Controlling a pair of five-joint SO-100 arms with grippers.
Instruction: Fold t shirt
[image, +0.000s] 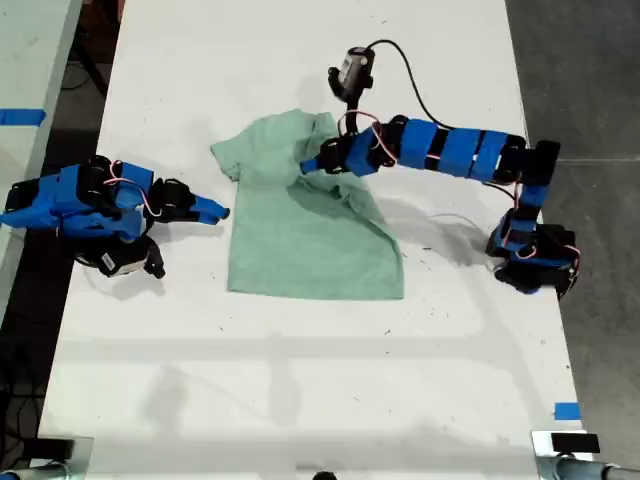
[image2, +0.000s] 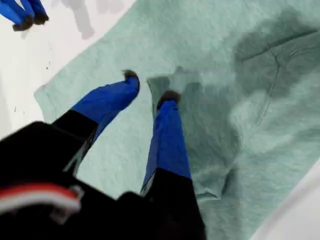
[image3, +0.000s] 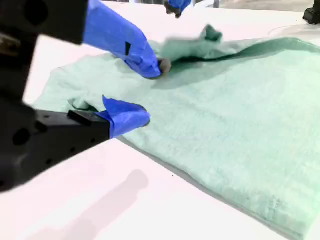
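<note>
Gripper, my first gripper (image2: 149, 86) | jaws parted over t shirt (image: 310, 215), holding nothing visible, likely mid-fold | my second gripper (image3: 150, 95) open, empty, beside hem | shirt frame centre on desk (image: 300, 380)

White table (image: 300, 370); mint t shirt (image: 300, 250) lying partly rumpled mid-table; blue tape piece (image: 566, 410) near exterior view's right edge.
</note>
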